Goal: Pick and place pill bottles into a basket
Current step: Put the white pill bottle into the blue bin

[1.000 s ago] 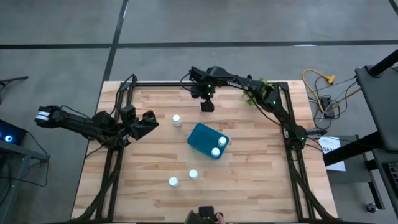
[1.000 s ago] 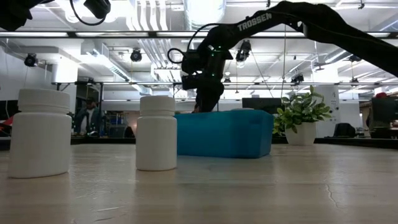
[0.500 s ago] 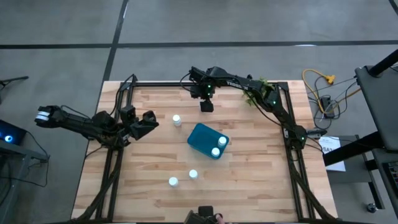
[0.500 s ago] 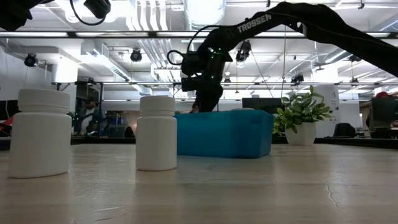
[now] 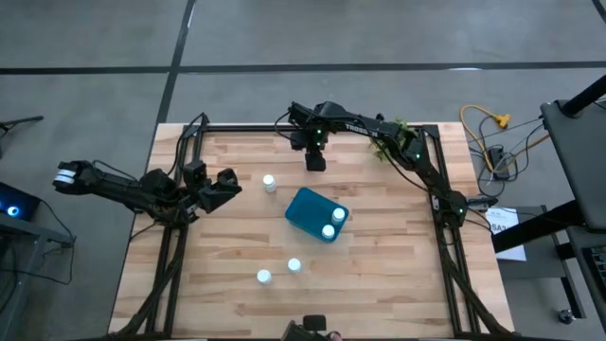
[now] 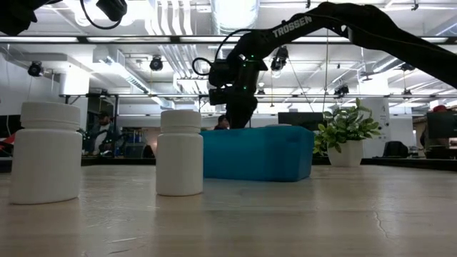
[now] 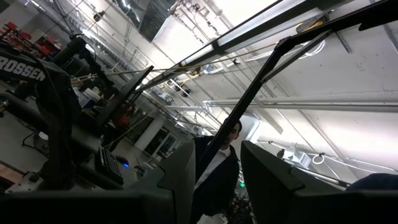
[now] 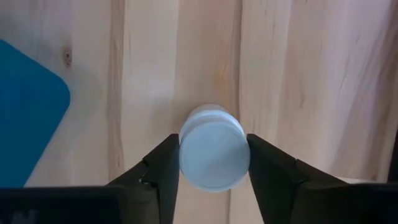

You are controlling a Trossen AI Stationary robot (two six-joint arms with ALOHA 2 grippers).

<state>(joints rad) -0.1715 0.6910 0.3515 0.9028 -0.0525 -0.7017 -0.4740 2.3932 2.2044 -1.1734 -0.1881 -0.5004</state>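
The teal-blue basket [image 5: 317, 215] lies mid-table with two white pill bottles [image 5: 333, 224] inside; it also shows in the low view [image 6: 257, 152]. Three more bottles stand on the wood: one [image 5: 269, 182] left of the basket and two [image 5: 294, 266] [image 5: 263, 277] toward the near edge, the near ones large in the low view [image 6: 179, 152] [image 6: 46, 151]. My right gripper [image 5: 314, 161] is at the far middle of the table, shut on another bottle [image 8: 214, 154]. My left gripper [image 5: 225, 185] waits open at the table's left, empty [image 7: 217, 186]. My right gripper pinches the bottle between its two fingers [image 8: 163, 165], one on each side of the round cap [image 8: 186, 155]. The fingers come from above, pointing down. The bottle is upright, cap up. I cannot tell whether its base is on the wood; the basket hides it in the low view.
A green potted plant [image 5: 388, 137] stands at the far right, beside the right arm. The basket's corner [image 8: 31, 112] is close beside the held bottle. People show in the room beyond the table.
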